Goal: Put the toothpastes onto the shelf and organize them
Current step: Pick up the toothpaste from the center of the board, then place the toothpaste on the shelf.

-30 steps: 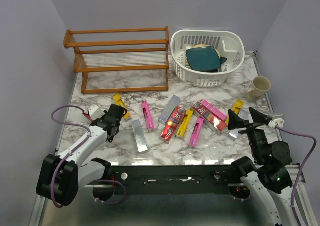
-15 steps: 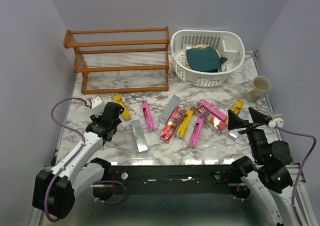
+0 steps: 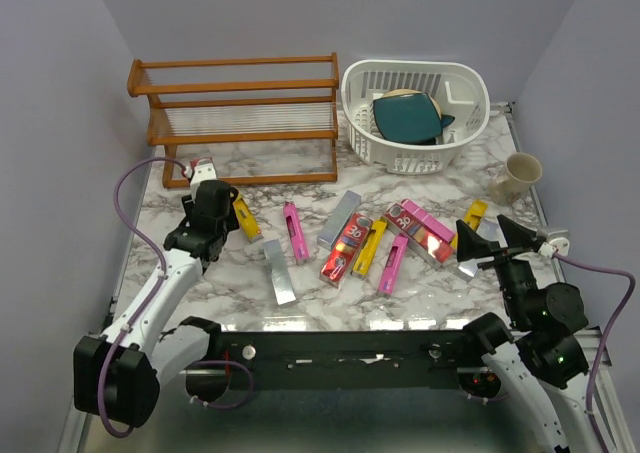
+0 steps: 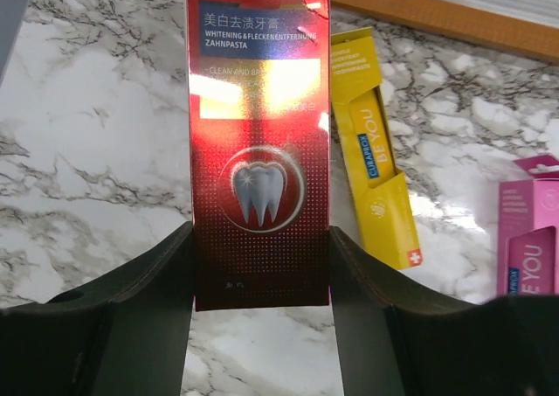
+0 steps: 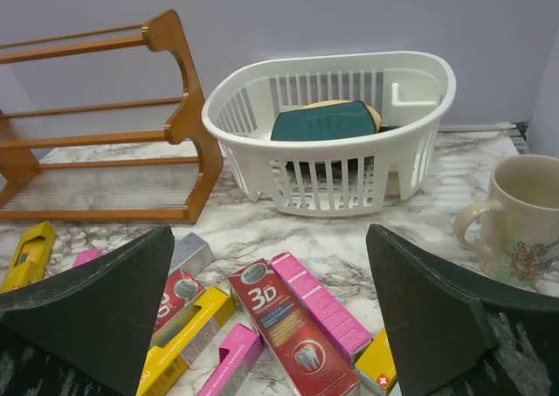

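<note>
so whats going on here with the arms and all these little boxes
The left gripper is shut on a red toothpaste carton, close to the front of the wooden shelf. The right gripper is open and holds nothing, hovering over the right side of the marble table. The other toothpastes lie scattered flat on the table, and no carton is on the shelf yet.

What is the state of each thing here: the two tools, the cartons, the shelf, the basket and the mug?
Left tool, shut on the red carton.
Right tool, open, empty.
Other cartons, lying on the table.
Shelf, upright, both tiers empty.
Basket, upright, teal item inside.
Mug, upright.
</note>
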Robot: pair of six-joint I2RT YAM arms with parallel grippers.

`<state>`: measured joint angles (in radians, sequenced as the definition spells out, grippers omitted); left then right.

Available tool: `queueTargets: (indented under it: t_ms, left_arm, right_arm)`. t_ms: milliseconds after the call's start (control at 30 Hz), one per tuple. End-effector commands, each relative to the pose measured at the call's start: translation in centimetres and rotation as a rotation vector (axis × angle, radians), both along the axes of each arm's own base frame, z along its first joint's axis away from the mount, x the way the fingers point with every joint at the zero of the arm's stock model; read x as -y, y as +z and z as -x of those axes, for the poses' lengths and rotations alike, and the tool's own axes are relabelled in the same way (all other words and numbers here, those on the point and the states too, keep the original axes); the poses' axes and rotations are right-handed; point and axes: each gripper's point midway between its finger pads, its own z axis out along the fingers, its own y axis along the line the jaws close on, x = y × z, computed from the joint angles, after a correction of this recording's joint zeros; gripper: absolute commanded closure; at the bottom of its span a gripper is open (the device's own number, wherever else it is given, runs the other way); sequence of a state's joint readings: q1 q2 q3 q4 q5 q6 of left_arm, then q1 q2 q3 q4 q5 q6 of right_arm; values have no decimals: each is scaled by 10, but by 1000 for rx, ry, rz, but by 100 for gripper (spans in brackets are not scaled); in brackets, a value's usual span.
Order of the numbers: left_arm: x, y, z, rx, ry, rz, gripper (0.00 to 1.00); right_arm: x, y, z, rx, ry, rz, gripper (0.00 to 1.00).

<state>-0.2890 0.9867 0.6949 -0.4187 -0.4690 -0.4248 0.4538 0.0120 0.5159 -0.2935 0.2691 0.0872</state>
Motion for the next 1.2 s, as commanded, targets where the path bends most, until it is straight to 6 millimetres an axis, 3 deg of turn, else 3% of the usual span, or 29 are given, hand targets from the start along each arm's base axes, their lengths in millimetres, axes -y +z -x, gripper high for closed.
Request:
queueTargets:
  t_ms: [0, 133, 267, 367, 533, 700, 1033, 1167]
  left_arm:
    - [-7, 3, -18, 4, -124, 14, 47]
    - [-20, -1, -23, -29, -145, -9, 47]
    - [-11, -6, -19, -57, -211, 17, 46]
    - [-24, -9, -18, -39, -192, -26, 46]
    - [-37, -2, -42, -3, -204, -31, 46]
    - [-50, -15, -68, 8, -238, -45, 46]
    - [-85, -6, -93, 130, -259, -90, 42]
    - [-94, -13, -105, 104, -260, -92, 40]
  right_arm:
    - [30, 42, 58, 243, 3, -147, 0]
    - [33, 41, 58, 235, -11, -157, 0]
    - [32, 41, 59, 234, -1, -160, 0]
    - [31, 42, 59, 234, 5, -160, 0]
    - [31, 41, 59, 232, 13, -162, 0]
    - [31, 41, 59, 229, 15, -163, 0]
    - [30, 40, 59, 222, 26, -163, 0]
    - [30, 40, 59, 223, 25, -163, 0]
